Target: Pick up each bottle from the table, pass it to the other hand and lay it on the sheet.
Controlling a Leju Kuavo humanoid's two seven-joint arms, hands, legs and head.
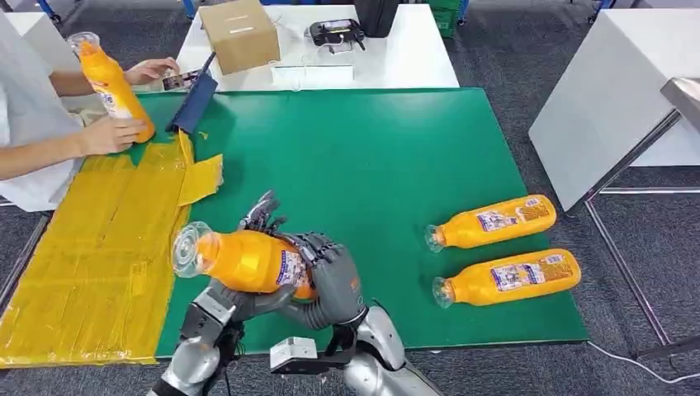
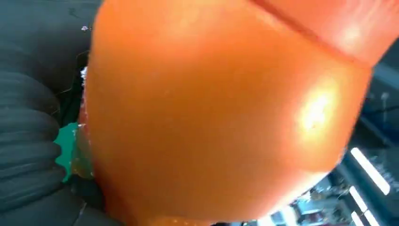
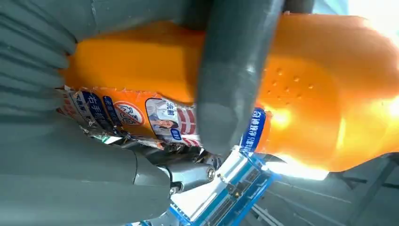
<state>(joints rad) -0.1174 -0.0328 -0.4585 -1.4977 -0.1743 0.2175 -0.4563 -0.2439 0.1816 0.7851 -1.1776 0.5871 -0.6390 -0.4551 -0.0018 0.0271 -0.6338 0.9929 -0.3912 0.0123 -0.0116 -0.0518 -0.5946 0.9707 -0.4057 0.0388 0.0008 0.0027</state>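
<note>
1. I read the green tabletop [image 1: 388,165] as the largest item and use it as my landmark.
2. The yellow sheet [image 1: 91,247] covers the tabletop's left portion; one corner flap is folded up near the far end of the sheet's right edge.
3. A person's hand [image 1: 111,134] holds one orange bottle [image 1: 111,82] upright at the far left corner of the tabletop, above the sheet's far end.
4. A cardboard box [image 1: 239,35] stands on the white table beyond the tabletop's far edge.
5. Two more bottles lie on their sides near the tabletop's right front corner: the farther bottle [image 1: 493,221] and the nearer bottle [image 1: 509,278], side by side, caps pointing left.
6. The held bottle [image 1: 243,260] is lifted on its side above the tabletop's front edge, just right of the sheet, cap end toward the sheet.
7. The right hand [image 1: 330,276] is wrapped around the labelled base end of the held bottle; in the right wrist view its thumb [image 3: 230,84] lies pressed across the bottle body.
8. The left hand [image 1: 248,301] cups the held bottle from below, with fingertips showing behind it.
</note>
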